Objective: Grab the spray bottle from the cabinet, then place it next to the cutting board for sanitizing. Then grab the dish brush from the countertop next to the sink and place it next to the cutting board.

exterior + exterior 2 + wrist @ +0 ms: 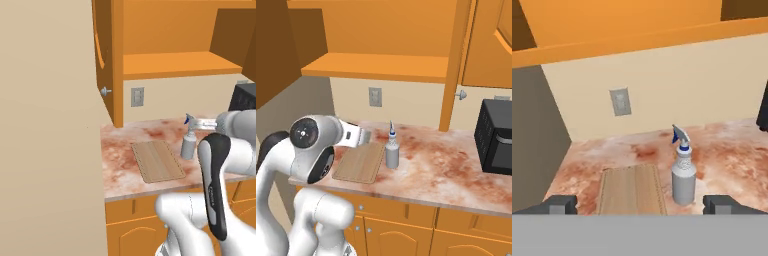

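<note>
Bottle (683, 179) stands upright on the countertop (125, 145), just right of the board (632, 190). Gripper (639, 205) empty, jaws spread wide, bottle between and beyond the tips. Risk: a sweep toward the sink could clip the nozzle and topple the bottle.

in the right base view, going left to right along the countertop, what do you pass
cutting board → spray bottle → bare marbled countertop → black appliance at the right edge.
</note>
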Controlling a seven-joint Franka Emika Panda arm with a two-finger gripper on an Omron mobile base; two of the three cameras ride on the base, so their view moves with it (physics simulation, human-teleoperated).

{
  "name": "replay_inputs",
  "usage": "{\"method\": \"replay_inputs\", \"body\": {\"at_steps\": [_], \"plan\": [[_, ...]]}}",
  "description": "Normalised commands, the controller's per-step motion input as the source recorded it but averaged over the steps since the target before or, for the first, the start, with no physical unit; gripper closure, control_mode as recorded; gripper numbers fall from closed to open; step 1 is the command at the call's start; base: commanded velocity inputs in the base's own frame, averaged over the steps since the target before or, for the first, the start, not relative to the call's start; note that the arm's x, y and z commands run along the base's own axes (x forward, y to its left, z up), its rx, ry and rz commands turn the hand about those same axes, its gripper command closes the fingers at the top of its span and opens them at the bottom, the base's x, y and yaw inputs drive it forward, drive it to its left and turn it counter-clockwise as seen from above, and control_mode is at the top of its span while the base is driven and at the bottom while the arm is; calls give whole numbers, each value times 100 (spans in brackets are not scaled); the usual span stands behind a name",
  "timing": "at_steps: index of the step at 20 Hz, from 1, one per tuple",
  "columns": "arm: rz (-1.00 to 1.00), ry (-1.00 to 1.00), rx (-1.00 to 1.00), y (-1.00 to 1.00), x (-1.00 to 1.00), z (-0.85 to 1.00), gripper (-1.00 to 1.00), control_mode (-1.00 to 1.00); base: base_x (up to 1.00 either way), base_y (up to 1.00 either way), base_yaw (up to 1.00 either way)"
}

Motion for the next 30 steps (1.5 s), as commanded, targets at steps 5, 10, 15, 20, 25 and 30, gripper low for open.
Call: {"method": "replay_inputs", "body": {"at_steps": [5, 10, 15, 20, 25, 30], "plan": [[0, -43, -5, 31, -65, 40, -100, -100, 0, 0, 0], [0, 0, 0, 0, 0, 0, -100, 100, -99, 0, 0], [0, 0, 0, 0, 0, 0, -100, 100, -100, -8, -8], [0, 0, 0, 0, 0, 0, -100, 100, -29, -43, -70], [0, 0, 0, 0, 0, 0, -100, 100, 0, 0, -100], [0, 0, 0, 0, 0, 0, -100, 100, 0, 0, -100]]}}
